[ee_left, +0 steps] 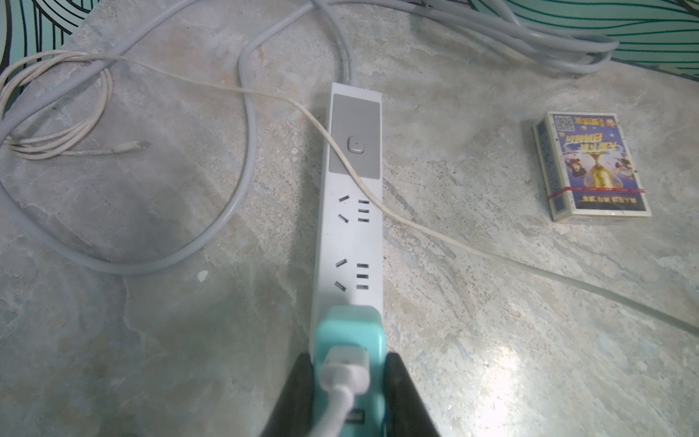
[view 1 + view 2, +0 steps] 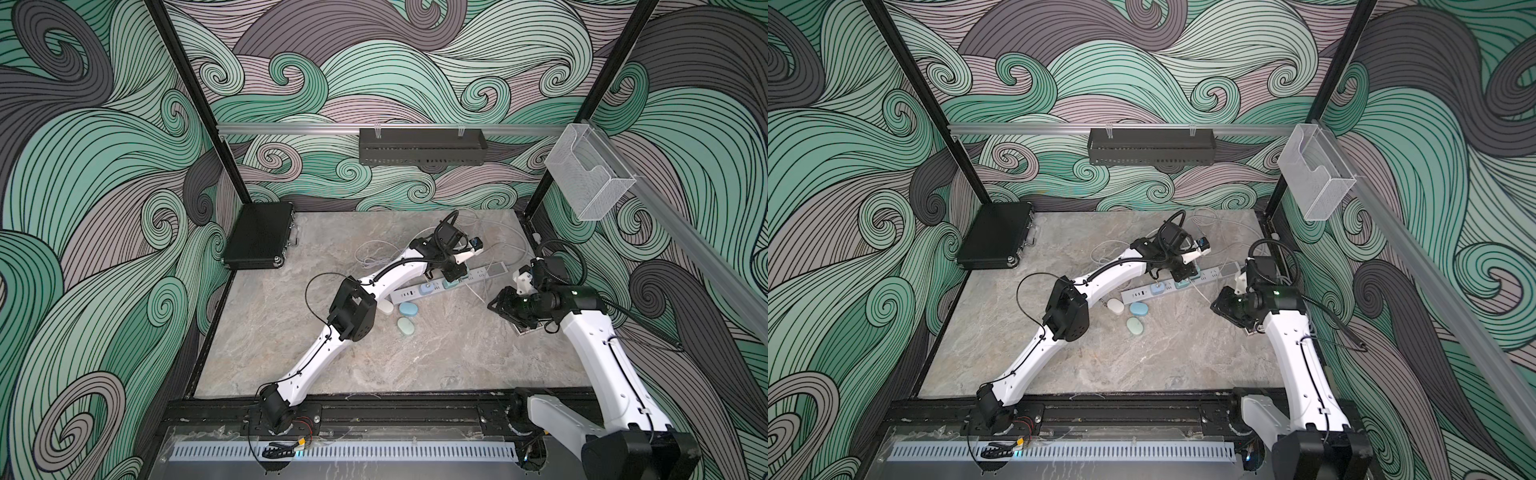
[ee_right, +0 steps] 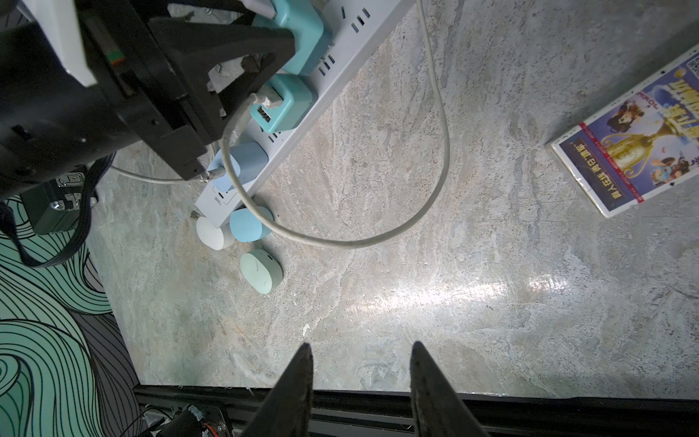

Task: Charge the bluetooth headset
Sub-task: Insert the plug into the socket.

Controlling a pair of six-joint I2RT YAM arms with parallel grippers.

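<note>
Left gripper [image 1: 348, 359] clamping the charger [image 1: 350, 329] on the strip [image 1: 351, 234], right gripper [image 3: 361, 352] idling.

I'm squeezing the charger's sides with the left jaws; the right ones are hanging apart, empty, over bare table [image 3: 454, 302]. The headset cases [image 3: 249, 223] are sitting right by the strip's end. If I'm forcing the charger crooked, I reckon the strip slides into them, or the cable [image 3: 438, 162] snags.

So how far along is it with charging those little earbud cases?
Done: a blue charger is plugged into the power strip. In hand: the left gripper clamps a teal charger on it, cable attached; the right gripper hangs open and empty. Left: the white case, blue case and green case lie by the strip's end, none visibly connected, and one loose cable end lies on the table.
</note>
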